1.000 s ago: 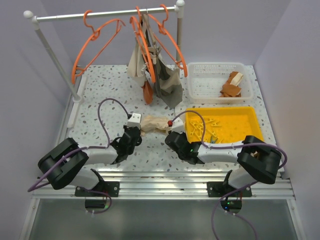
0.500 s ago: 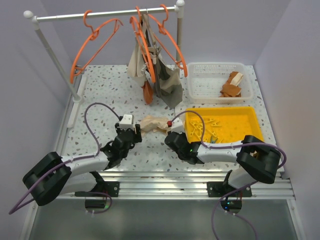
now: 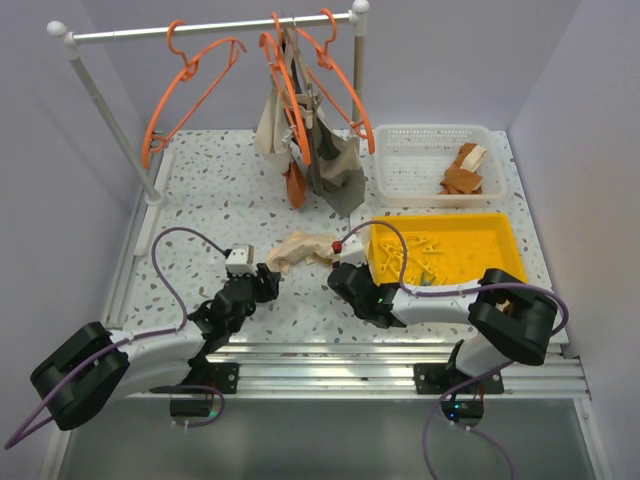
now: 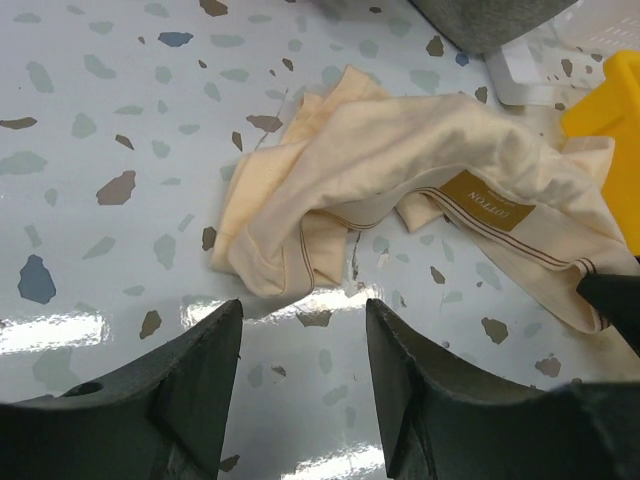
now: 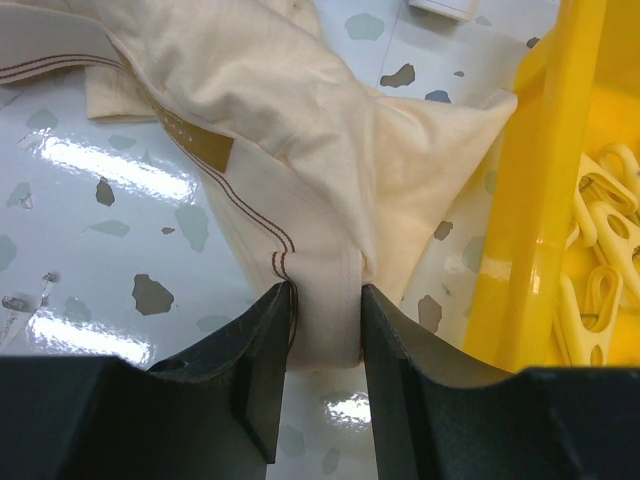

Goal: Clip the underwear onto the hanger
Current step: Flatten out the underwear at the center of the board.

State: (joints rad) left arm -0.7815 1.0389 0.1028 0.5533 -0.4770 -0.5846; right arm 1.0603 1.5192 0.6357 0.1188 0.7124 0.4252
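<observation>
Backing away from the underwear (image 3: 300, 247), the left gripper (image 3: 266, 277) is now standing released and empty. A second ago it was shut at the cloth's left edge, so that hold has been given up. In the left wrist view the underwear is lying crumpled on the table (image 4: 100, 100) just ahead of the spread fingers and apart from them, its labelled waistband trailing off to the tool's right.

The right gripper (image 5: 325, 300) is loosening around a fold of the waistband. Cloth is filling the gap between its fingers and spreading ahead and to its left, while the yellow tray (image 5: 545, 150) of pegs (image 5: 600, 290) is sitting just to its right. The hanger (image 3: 190, 90) is hanging on the rail (image 3: 200, 28), well ahead of both grippers and untouched.

By this reading, the garment is between fingers at one edge only, and clipping is not yet under way.
</observation>
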